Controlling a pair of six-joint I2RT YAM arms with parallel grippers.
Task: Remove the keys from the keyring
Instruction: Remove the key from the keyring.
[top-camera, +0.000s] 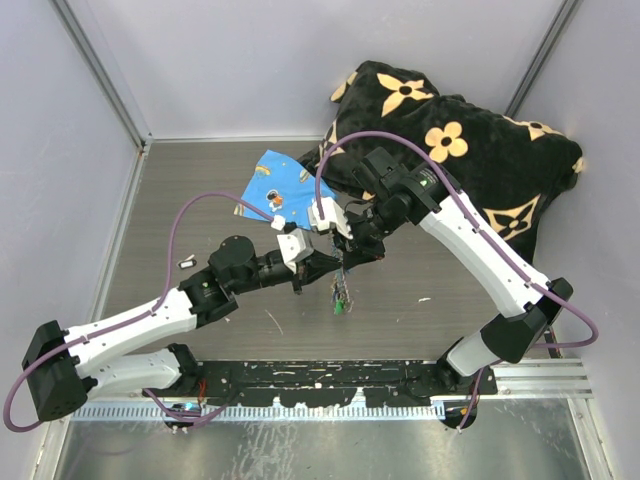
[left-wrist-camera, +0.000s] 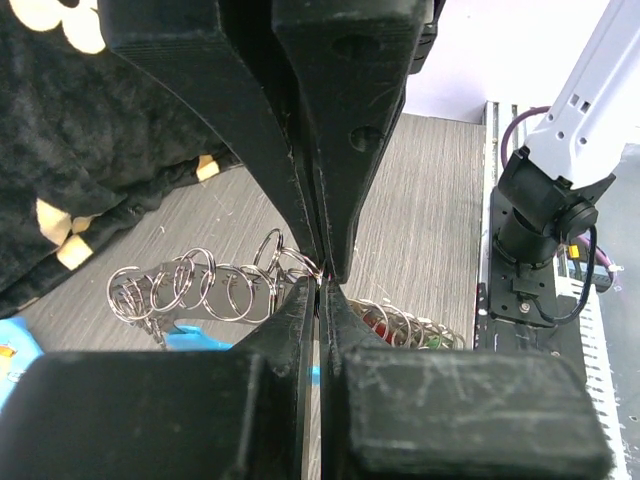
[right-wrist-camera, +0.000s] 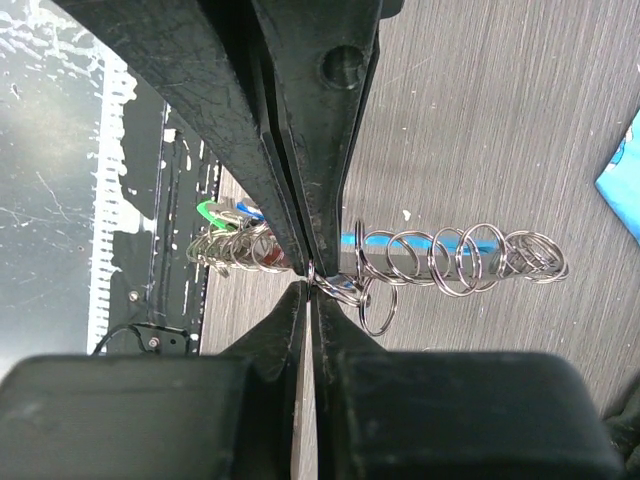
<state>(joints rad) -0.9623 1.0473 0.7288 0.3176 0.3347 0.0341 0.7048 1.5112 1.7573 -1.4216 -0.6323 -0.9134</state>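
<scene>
1. Top external view: the left pincer (top-camera: 322, 262) and the right pincer (top-camera: 354, 248) met tip to tip above the table (top-camera: 200, 200), both closed. The keyring (top-camera: 340, 283) hung just below their tips, with the keys (top-camera: 341, 302) bunched at its low end. No key could be seen lying loose, so the removal looked not yet begun. Beyond the pincers lay a blue cloth (top-camera: 275, 190) and a black flowered blanket (top-camera: 470, 150).
2. Left wrist view: this pincer's fingertips (left-wrist-camera: 335, 250) were pinched shut on one silver loop of the keyring (left-wrist-camera: 190, 285). A row of loops ran off to one side of the tips, with a light-blue piece (left-wrist-camera: 195, 340) under them. The keys (left-wrist-camera: 395, 325), red and green, sat close on the other side. The top view did not separate these loops.
3. Right wrist view: its fingertips (right-wrist-camera: 320, 230) were likewise shut on a loop of the keyring (right-wrist-camera: 450, 258). The keys (right-wrist-camera: 235, 235) sat just beside the tips. Here the green head showed clearly.
</scene>
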